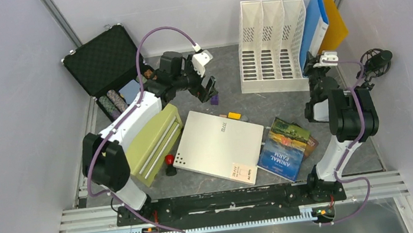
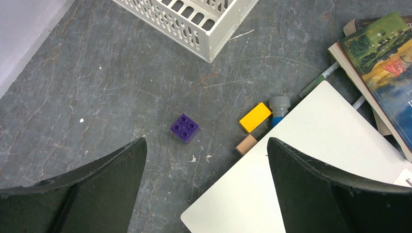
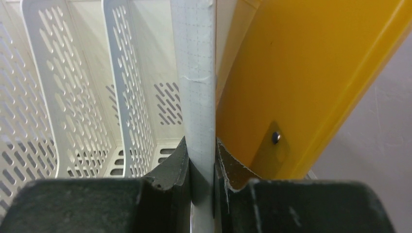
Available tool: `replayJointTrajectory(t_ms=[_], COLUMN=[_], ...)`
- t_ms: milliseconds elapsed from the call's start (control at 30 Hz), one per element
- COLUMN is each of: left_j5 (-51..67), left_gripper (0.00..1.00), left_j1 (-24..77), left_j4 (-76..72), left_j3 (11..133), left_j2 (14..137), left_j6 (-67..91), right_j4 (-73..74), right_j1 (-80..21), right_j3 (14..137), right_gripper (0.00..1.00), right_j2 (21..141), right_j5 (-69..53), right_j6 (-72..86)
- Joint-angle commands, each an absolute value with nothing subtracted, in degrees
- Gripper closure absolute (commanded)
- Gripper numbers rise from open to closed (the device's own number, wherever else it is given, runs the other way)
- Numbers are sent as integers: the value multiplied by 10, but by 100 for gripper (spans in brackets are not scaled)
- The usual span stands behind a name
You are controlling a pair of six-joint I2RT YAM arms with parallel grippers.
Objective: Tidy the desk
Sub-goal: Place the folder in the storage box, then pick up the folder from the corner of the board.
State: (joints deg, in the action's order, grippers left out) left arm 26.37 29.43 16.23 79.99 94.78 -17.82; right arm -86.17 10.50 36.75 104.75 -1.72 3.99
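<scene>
The dark grey veined worktop (image 1: 286,104) carries a white slotted file rack (image 1: 271,61), a flat white box (image 1: 219,144), a yellow-green drawer cabinet (image 1: 156,140) and a small purple studded brick (image 2: 185,127).

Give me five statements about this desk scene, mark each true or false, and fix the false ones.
1. The left claw is open, with the purple brick on the desk below it. True.
2. The right claw grips a book. False: it is shut on the edge of the blue folder at the white rack.
3. A yellow block lies on the desk beside the white slab. True.
4. The black case is shut. False: its lid stands open.
5. The Animal Farm book stands in the rack. False: it lies flat on the desk.
</scene>
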Motion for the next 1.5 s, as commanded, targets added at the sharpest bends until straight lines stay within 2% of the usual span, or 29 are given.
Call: replayJointTrajectory(t_ms=[0,133,200,500,567,700,733,867,967,1100,1167,1267,1333,1467], left_j5=[285,287,287,272,261,225,212,175,158,164,184,160,96,-48], left_gripper=[0,0,0,0,0,0,0,0,0,0,0,0,0,0], left_j1=[297,297,297,297,297,297,296,296,296,297,300,329,370,478], left_j4=[163,167,170,185,190,198,202,222,246,318,380,447,457,448], left_j3=[823,823,823,822,820,815,813,797,773,747,741,720,688,610], left_j2=[946,944,939,919,914,903,899,875,843,796,778,750,729,698], left_j6=[-162,-164,-167,-177,-179,-180,-182,-203,-230,-288,-329,-387,-420,-479], right_j4=[-1022,-1002,-988,-906,-885,-856,-849,-823,-763,-497,-336,-125,-84,-21], right_j1=[105,105,105,106,106,107,107,112,128,123,93,-18,-92,-171], right_j3=[339,326,323,335,330,305,294,247,228,298,340,368,363,404], right_gripper=[74,48,41,30,25,4,2,2,2,2,2,2,2,2], right_j2=[1041,1026,1013,936,910,851,833,757,702,659,655,636,630,683], right_j5=[-27,-24,-23,-7,-8,-35,-46,-91,-208,-419,-473,-415,-381,-387], right_j6=[11,6,5,5,5,-17,-23,-27,-23,-62,-126,-301,-336,-330])
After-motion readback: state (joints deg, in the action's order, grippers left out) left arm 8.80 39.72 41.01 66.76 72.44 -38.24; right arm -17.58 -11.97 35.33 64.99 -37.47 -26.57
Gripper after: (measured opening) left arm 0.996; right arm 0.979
